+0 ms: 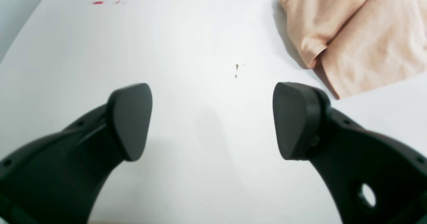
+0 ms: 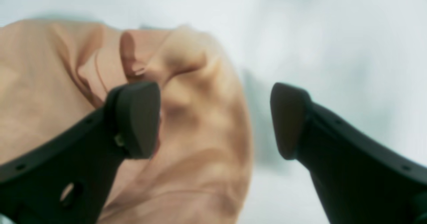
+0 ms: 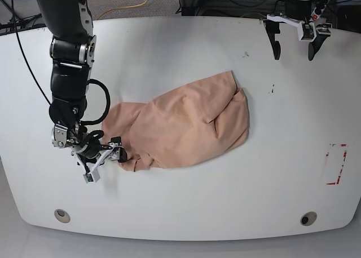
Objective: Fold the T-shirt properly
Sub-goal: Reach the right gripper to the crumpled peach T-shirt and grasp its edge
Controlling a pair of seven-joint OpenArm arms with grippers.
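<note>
Crumpled peach cotton T-shirt (image 3: 186, 125) on the white worktop (image 3: 186, 207).
Right end effector (image 3: 104, 156) spread at its left edge; left end effector (image 3: 293, 41) spread, well apart.

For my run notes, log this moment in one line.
T-shirt: crumpled, unfolded | right gripper: open at its edge | left gripper: open, empty

a: so, a big white table (image 3: 186, 213), rounded corners, filling nearly the whole base view.

b: right, and two round fittings near its front edge, one (image 3: 62, 215) on the left, one (image 3: 307, 218) on the right.

a: red tape marks (image 3: 336, 163) off to the right side. a few small dark specks (image 3: 245, 54) toward the back.

b: behind the table, dark cables (image 3: 225, 1) and a yellow cord (image 3: 121, 9) lying on a speckled floor.

a: light's even and bright, soft shadows only.
</note>
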